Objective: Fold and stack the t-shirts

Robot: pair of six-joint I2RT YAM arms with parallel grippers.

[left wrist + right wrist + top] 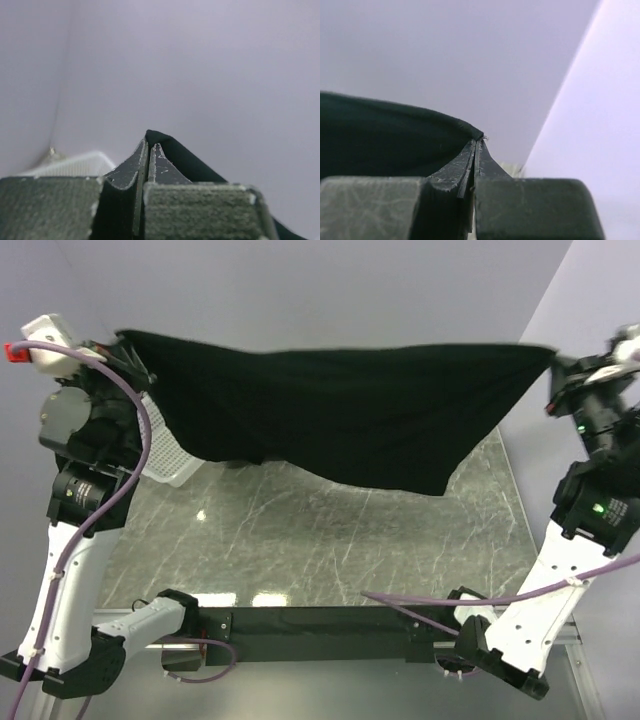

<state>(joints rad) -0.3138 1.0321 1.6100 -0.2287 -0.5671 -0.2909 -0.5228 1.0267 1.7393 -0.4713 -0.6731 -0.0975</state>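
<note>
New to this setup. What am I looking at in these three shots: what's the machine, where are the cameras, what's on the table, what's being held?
The machine is two robot arms bolted side by side at the near edge of a marble-look table. The wide shot comes from a fixed camera above and behind them, so their bases sit at the bottom. The other two pictures come from a small camera on each wrist, looking along that arm's own fingers.

Between them the arms hold a black t-shirt stretched out in the air above the table. The left end effector is shut on one end of it and the right end effector is shut on the other. Each wrist view shows dark cloth pinched between closed fingers.

Behind the left arm, a white mesh basket sits partly hidden by the shirt.
</note>
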